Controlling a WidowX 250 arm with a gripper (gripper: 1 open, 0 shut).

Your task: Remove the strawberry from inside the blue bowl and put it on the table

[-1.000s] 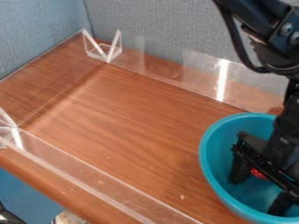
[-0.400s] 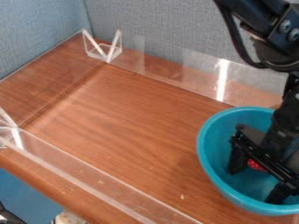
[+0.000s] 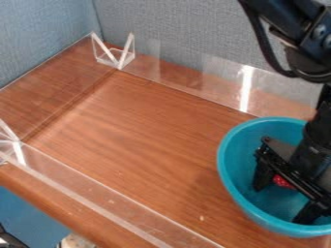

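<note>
between open fingers (image 3: 292, 181), strawberry (image 3: 281, 179)

A single camera looked down at an angle from above the near left corner of the bench (image 3: 130, 116) — facing toward the grey back wall (image 3: 181, 34). It stood fairly close; the blue bowl (image 3: 239, 155) was cut off at lower right.
</note>
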